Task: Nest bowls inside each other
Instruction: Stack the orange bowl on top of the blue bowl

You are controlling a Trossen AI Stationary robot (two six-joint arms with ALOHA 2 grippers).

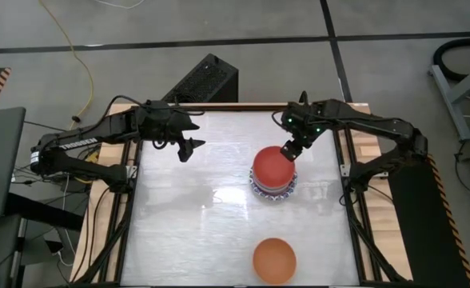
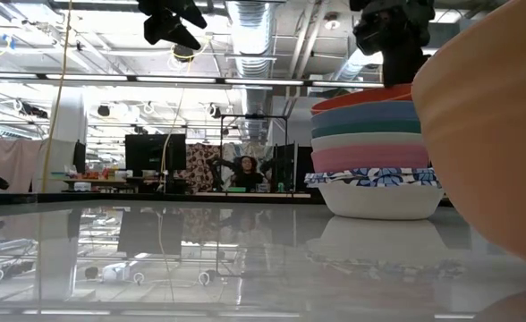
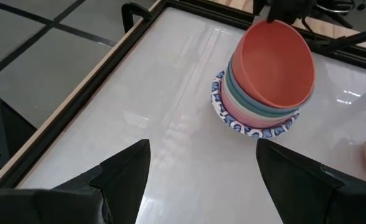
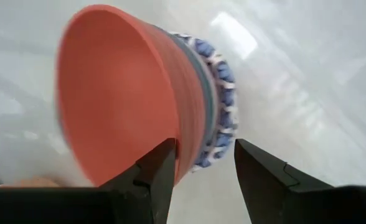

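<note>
One nested stack of bowls (image 1: pixel 274 178) right of frame centre, red bowl (image 1: pixel 272 166) on top — five rims and a red edge counted in low view. One orange bowl (image 1: pixel 274 260) apart, bottom centre. Right hand (image 1: pixel 289 151) unclenched astride the red rim; left hand (image 1: pixel 189 149) released, upper left over table (image 1: pixel 187 232).

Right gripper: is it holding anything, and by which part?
Nothing held. The right gripper stands open astride the red bowl's rim atop the stack; the left gripper hovers open, empty.

Nested bowl stack (image 1: pixel 272 178) right of table (image 1: pixel 187 232) centre, lone bowl (image 1: pixel 274 260) at the near edge
</note>
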